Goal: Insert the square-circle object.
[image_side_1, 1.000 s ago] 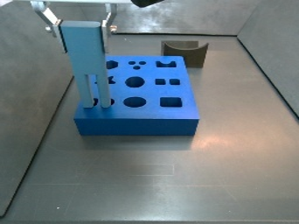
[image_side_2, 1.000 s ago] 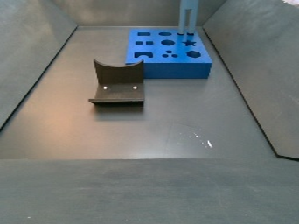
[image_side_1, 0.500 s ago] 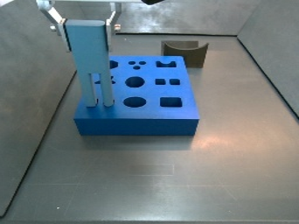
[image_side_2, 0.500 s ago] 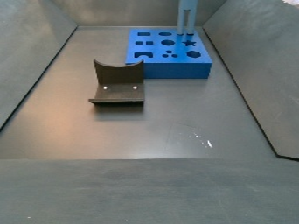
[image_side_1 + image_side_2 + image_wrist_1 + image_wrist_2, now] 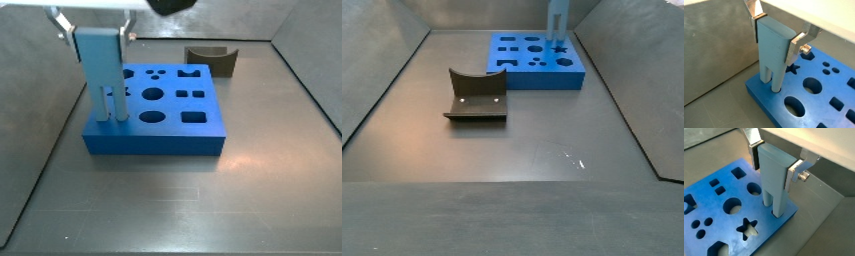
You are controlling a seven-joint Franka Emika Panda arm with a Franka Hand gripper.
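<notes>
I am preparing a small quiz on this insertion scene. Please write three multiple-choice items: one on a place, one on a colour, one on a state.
1. Where is the dark grey-brown block?
A. on the blue slab
B. on the floor, apart from the slab
C. between the fingers

2. What colour is the square-circle object?
A. light blue
B. red
C. dark grey

3. What is the gripper doing?
A. open over bare floor
B. closed on nothing
C. shut on the square-circle object

Answers: 1 B, both side views show it on the floor away from the blue slab. 2 A, it is paler than the slab in both wrist views. 3 C, the silver fingers press its upper body from both sides, above the slab.
</notes>
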